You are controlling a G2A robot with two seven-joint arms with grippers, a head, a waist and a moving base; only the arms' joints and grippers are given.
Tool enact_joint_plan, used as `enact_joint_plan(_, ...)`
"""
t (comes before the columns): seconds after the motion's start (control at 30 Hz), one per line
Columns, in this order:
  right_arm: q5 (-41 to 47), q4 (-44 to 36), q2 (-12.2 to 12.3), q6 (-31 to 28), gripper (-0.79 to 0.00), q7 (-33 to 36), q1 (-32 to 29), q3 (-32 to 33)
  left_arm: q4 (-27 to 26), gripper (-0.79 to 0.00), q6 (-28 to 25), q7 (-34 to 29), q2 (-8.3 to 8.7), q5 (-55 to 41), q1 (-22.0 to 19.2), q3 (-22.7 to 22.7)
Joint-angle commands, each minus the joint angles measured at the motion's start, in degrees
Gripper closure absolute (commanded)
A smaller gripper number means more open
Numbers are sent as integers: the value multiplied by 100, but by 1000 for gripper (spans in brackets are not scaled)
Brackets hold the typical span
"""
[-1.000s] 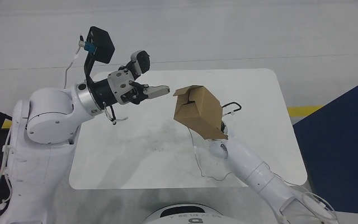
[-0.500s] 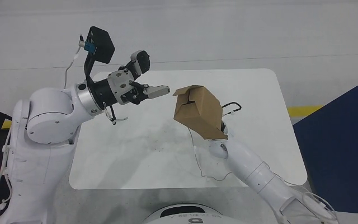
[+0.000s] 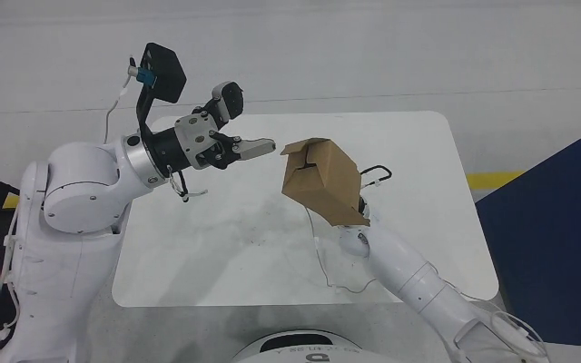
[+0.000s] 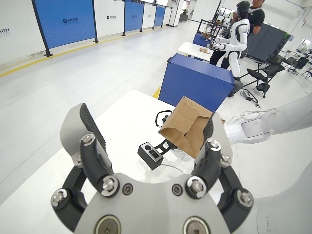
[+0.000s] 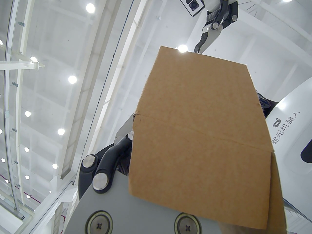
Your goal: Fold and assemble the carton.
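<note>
Carton at centre frame is pinched by the right pincer, so the spread left pincer should press the loose flap squarely and gently.

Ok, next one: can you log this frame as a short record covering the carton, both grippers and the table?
object: brown cardboard carton, raised above the table, tilted, flaps on the end facing the left arm folded in with a notch between them
right gripper: beneath the carton, shut on it
left gripper: open, empty, pointing at the carton's flapped end, not touching it
surface: white table with rounded corners, below both arms
assembly: cannot tell whether finished
</note>
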Motion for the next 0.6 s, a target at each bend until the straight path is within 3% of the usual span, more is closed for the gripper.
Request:
enact_joint_plan(0.0,-455,10,31,-221,-785,-365,15,54,0,-785,0,0,0,-1,0,0)
enact_joint_plan(0.03,-389,-39,48,-10,-782,-411,-51,104,62,-785,24,135,-10,-159,64,26)
enact_joint_plan(0.07,-250,-40,67,40,-271,-356,-100,248,182,-785,73,242,-15,-238,94,16)
enact_joint_plan(0.1,-161,-55,77,79,0,-344,-138,349,260,-785,75,283,-15,-205,82,10)
enact_joint_plan(0.2,-211,-192,110,490,0,-491,-156,465,549,-785,-129,421,-32,-444,-26,97)
enact_joint_plan(0.4,635,-502,120,1120,0,-1120,-199,551,1079,-785,-830,150,-48,-613,-542,405)
enact_joint_plan(0.57,1341,-240,20,1584,0,-1585,-60,463,1323,-785,-1540,-75,-73,-748,-1021,755)
